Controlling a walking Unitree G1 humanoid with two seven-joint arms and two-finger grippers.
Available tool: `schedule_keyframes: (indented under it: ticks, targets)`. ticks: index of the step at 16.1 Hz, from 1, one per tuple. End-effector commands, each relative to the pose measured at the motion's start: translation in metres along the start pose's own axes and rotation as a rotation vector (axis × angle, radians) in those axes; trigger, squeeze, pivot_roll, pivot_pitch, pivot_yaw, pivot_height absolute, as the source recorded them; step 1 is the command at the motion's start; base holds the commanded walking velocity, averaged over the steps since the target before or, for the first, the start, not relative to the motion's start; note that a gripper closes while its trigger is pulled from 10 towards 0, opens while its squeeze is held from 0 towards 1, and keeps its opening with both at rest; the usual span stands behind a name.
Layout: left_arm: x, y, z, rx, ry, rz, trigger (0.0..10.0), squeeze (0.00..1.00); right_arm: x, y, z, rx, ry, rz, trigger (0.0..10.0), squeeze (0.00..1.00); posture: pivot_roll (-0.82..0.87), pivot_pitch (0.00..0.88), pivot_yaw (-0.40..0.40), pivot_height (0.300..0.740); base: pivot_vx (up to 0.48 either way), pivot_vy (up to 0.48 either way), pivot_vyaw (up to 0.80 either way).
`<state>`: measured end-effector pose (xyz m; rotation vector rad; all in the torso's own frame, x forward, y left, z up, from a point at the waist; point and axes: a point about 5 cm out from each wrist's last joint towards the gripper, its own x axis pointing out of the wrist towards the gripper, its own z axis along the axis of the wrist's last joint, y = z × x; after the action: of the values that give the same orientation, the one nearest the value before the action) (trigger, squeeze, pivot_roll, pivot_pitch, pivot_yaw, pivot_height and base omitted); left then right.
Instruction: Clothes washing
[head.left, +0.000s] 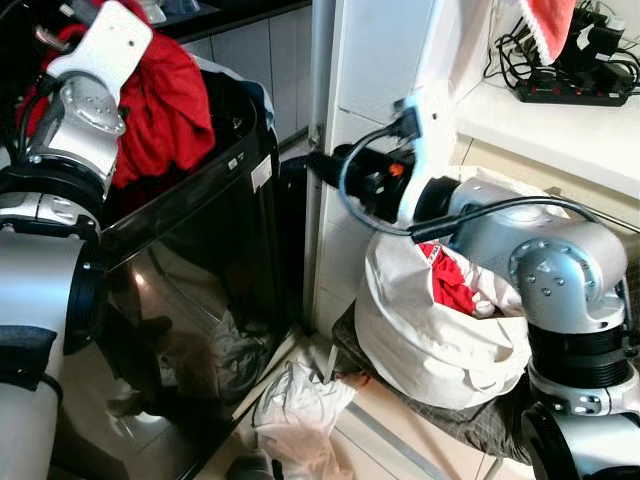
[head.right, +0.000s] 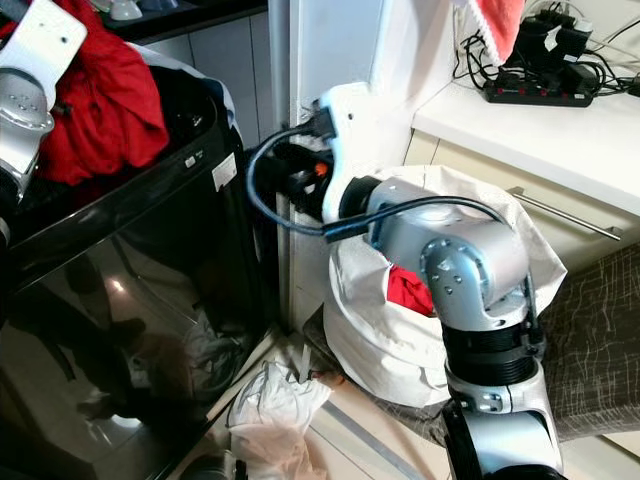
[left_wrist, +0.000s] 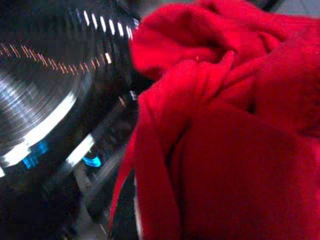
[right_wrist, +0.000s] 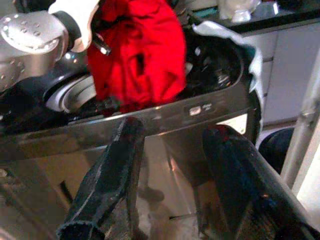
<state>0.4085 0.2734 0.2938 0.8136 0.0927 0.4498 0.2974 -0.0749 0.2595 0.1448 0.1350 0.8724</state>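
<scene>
A bright red garment (head.left: 160, 100), bunched and crumpled, hangs over the open top of a black glossy washing machine (head.left: 190, 280) at the left. The left gripper (right_wrist: 97, 45) is up at the garment's top; in the right wrist view the cloth hangs from just below the wrist, but whether its fingers are clamped on it I cannot tell. In the left wrist view the red folds hang clear of the shiny ridged drum (left_wrist: 45, 100).

To the right of the machine, the right gripper (right_wrist: 175, 145) is held in the air in front of the machine's side, its two black fingers (right_wrist: 115, 170) spread apart with nothing between them.

Below it, on the floor beside the machine, lies a pale crumpled cloth (head.left: 300, 410). Farther right a white laundry bag (head.left: 430, 330) sits on a dark patterned fabric (head.right: 600, 330), holding a red item (head.left: 452, 285) and white clothes. Behind it, a white countertop (head.left: 560, 130) carries a black power strip (head.left: 575, 95) with tangled cables.
</scene>
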Motion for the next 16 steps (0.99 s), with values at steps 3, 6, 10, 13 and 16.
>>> schedule_keyframes:
  ticks: [3, 6, 10, 13, 16]
  targets:
    - [0.0, -0.002, -0.008, -0.063, 0.051, -0.019, 10.0, 1.0, -0.003, 0.008, -0.003, -0.02, 0.017, 0.034, 10.0, 0.0, 0.01, 0.0, 0.005, 0.74, 0.0, 0.0, 0.0]
    - [0.0, 0.0, -0.011, -0.066, 0.057, -0.022, 10.0, 1.0, -0.004, 0.009, -0.005, -0.022, 0.028, 0.045, 10.0, 0.0, 0.01, 0.0, 0.005, 0.74, 0.0, 0.0, 0.0]
    - [0.0, -0.003, -0.015, -0.087, 0.081, -0.066, 10.0, 1.0, -0.003, 0.01, -0.006, -0.018, 0.036, 0.056, 10.0, 0.0, 0.01, 0.0, 0.005, 0.74, 0.0, 0.0, 0.0]
    - [-0.001, -0.007, -0.017, -0.099, 0.088, -0.08, 10.0, 1.0, -0.003, 0.011, -0.007, -0.019, 0.041, 0.059, 10.0, 0.0, 0.02, 0.0, -0.007, 0.74, 0.0, 0.0, 0.0]
    - [-0.001, -0.008, -0.018, -0.084, 0.09, -0.09, 10.0, 1.0, -0.003, 0.01, -0.007, -0.016, 0.045, 0.059, 10.0, 0.0, 0.02, 0.0, -0.009, 0.74, 0.0, 0.0, 0.0]
